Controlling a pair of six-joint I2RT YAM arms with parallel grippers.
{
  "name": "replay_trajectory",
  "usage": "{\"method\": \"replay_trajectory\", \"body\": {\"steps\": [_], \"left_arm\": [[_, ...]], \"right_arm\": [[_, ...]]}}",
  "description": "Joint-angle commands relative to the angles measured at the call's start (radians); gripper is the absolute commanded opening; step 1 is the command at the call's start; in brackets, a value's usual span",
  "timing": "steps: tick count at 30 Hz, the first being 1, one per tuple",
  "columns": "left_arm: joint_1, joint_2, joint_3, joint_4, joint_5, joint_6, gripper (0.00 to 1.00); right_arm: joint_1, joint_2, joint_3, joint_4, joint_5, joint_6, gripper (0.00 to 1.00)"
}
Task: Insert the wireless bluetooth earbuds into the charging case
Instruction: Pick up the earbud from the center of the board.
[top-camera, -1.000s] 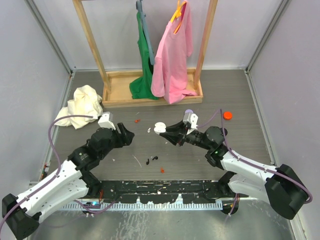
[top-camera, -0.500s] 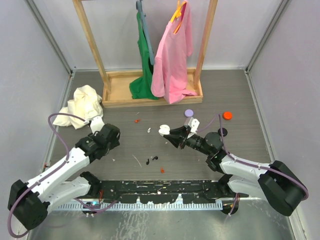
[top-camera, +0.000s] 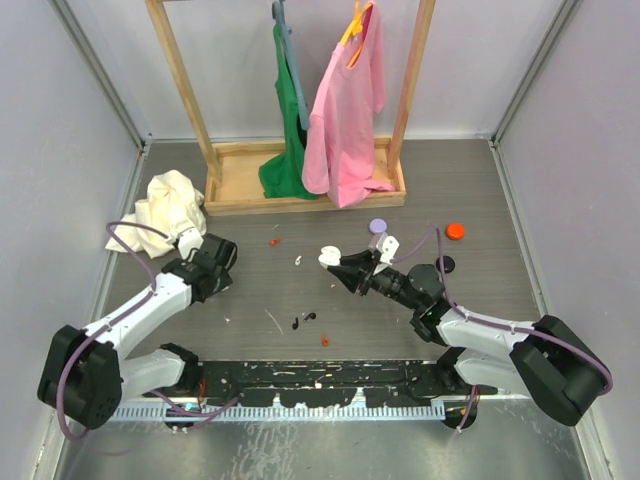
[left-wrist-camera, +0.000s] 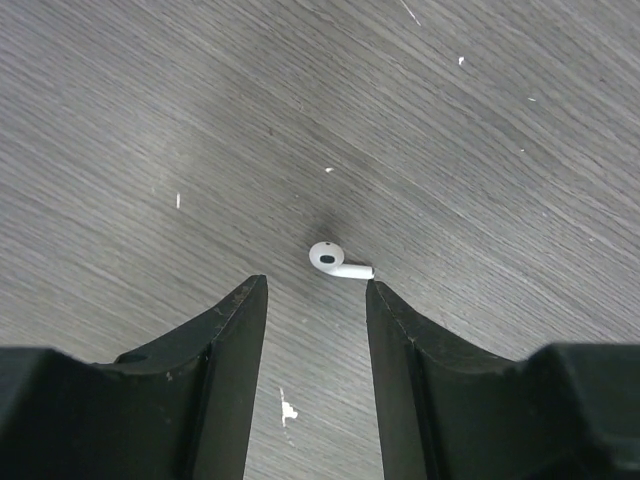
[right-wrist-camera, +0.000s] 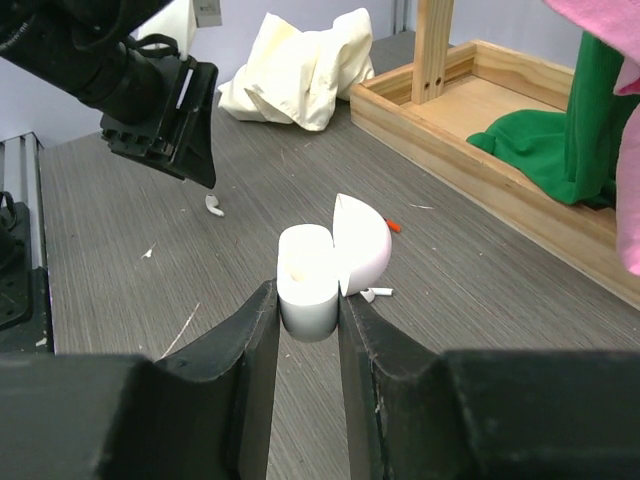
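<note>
My right gripper (right-wrist-camera: 308, 300) is shut on the white charging case (right-wrist-camera: 305, 270), held above the table with its lid (right-wrist-camera: 362, 255) open; the case also shows in the top view (top-camera: 328, 258). One white earbud (right-wrist-camera: 375, 294) lies on the table just left of the case and appears in the top view (top-camera: 299, 261). My left gripper (left-wrist-camera: 315, 285) is open and empty, low over the table. A second white earbud (left-wrist-camera: 338, 262) lies just ahead of its fingertips, nearer the right one. This earbud also shows in the right wrist view (right-wrist-camera: 213, 207), below the left gripper (right-wrist-camera: 195, 170).
A wooden clothes rack (top-camera: 300, 190) with a green and a pink garment stands at the back. A cream cloth (top-camera: 165, 205) lies at the back left. A purple cap (top-camera: 377, 226), an orange cap (top-camera: 455, 231), a black disc (top-camera: 445, 264) and small black scraps (top-camera: 305, 320) lie on the table.
My left arm has swung back to the left and dropped low over the second earbud. My right gripper has shifted slightly right, still holding the open case.
</note>
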Motion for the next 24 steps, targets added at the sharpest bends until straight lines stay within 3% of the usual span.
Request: {"method": "replay_trajectory", "body": {"steps": [1, 15, 24], "left_arm": [[0.029, 0.049, 0.033, 0.091, 0.024, 0.027, 0.45], [0.089, 0.214, 0.054, 0.164, 0.089, 0.062, 0.38], [0.092, 0.235, 0.054, 0.139, 0.111, 0.055, 0.32]], "right_arm": [[-0.002, -0.003, 0.008, 0.067, 0.014, -0.01, 0.01], [-0.001, 0.012, 0.018, 0.055, 0.004, -0.013, 0.01], [-0.002, -0.006, 0.019, 0.04, 0.009, -0.018, 0.01]]}}
